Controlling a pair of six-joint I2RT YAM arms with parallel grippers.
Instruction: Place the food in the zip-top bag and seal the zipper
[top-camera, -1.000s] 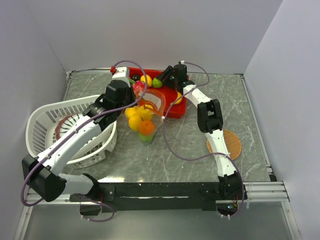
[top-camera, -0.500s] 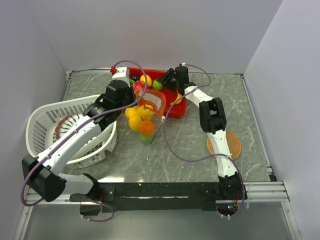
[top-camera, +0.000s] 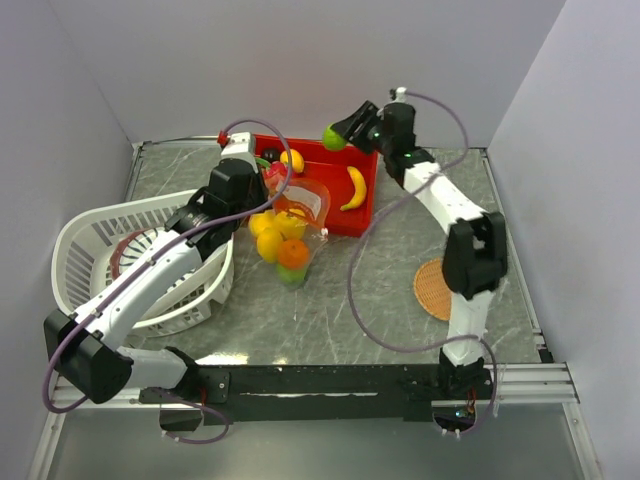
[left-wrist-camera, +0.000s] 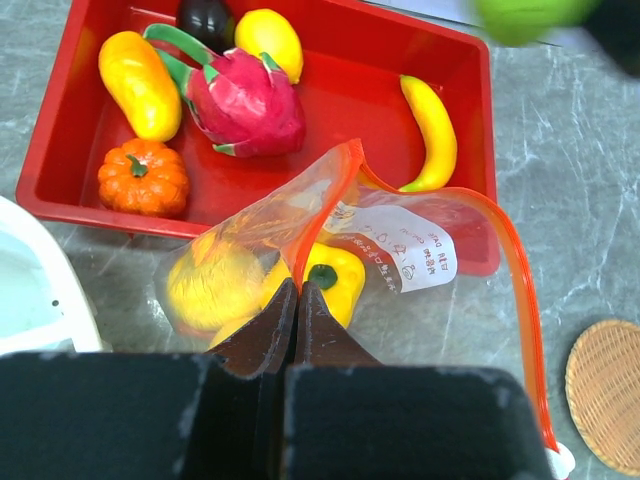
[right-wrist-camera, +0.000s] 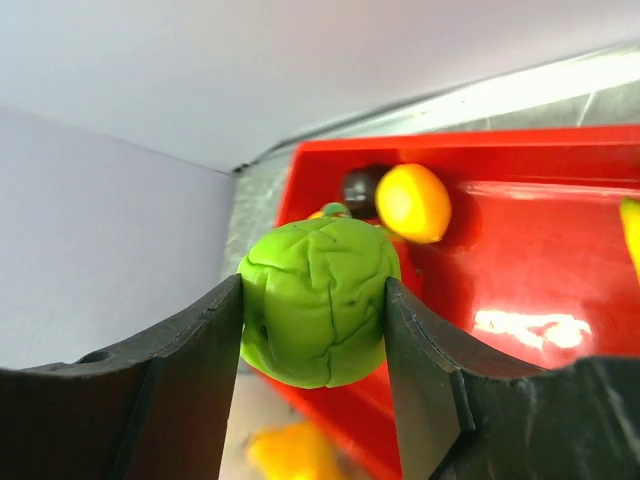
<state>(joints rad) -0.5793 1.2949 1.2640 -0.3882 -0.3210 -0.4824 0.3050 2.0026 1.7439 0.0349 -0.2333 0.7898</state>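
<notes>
Hovering above the far edge of the red tray (left-wrist-camera: 350, 100), the right gripper (top-camera: 345, 131) is squeezing a green bell pepper between both fingers, closed only as far as the fruit allows. The zip-top bag (left-wrist-camera: 400, 250) is lying at the tray's near edge, nearer to the left arm, its mouth facing the tray. The left gripper (left-wrist-camera: 296, 300) is pinching the zipper (left-wrist-camera: 518, 290) with fingers pressed together, holding this mouth wide.
</notes>
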